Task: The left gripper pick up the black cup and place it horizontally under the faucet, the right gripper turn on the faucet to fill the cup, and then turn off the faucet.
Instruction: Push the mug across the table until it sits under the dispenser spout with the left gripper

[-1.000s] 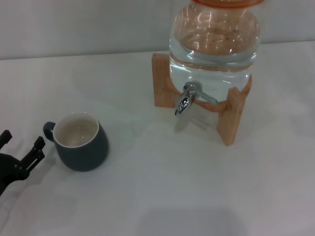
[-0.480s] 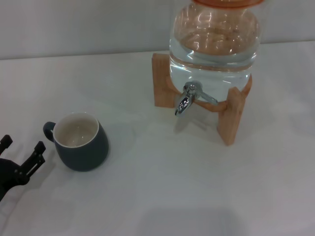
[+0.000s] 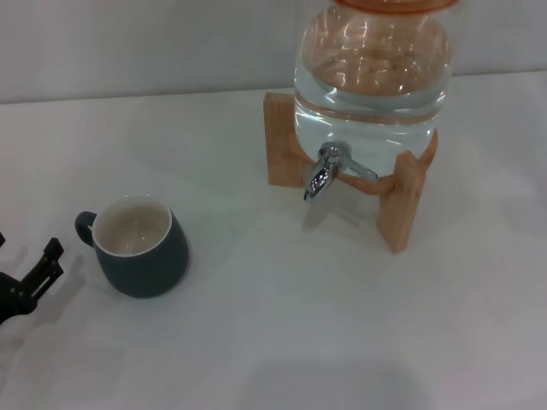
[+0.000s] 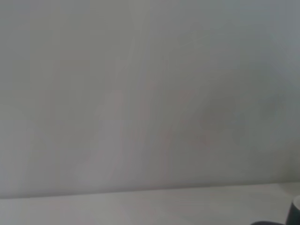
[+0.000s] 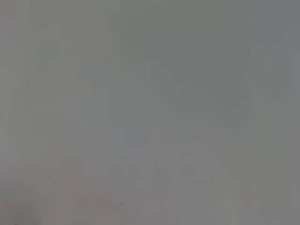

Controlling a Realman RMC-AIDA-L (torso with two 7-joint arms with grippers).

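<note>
At the far left edge of the head view, the left gripper [image 3: 19,275] sits low over the white table [image 3: 273,342], and only one black finger [image 3: 44,264] shows well, but the claw is spread wide open. It holds nothing. Just to its right, near it but not touching, the black cup [image 3: 141,248] stands upright on the table with its cream inside facing up and empty. Its small loop handle [image 3: 83,226] points toward the gripper side. The cup looks hard and smooth, maybe a bit heavy for its size, and I think it could crack if dropped and slip if held only at the round belly. A good hold looks like the rim, one finger inside and one outside, or across the body near the handle. To the right of the cup the table is bare and wide open, so there looks to be plenty of room to carry it across. Farther right stands the wooden stand [image 3: 402,205] holding the big clear water jar [image 3: 372,64], with the shiny faucet [image 3: 325,175] sticking out in front. The gap under the faucet looks low, so the cup may only just fit. The right gripper is not in sight.
</note>
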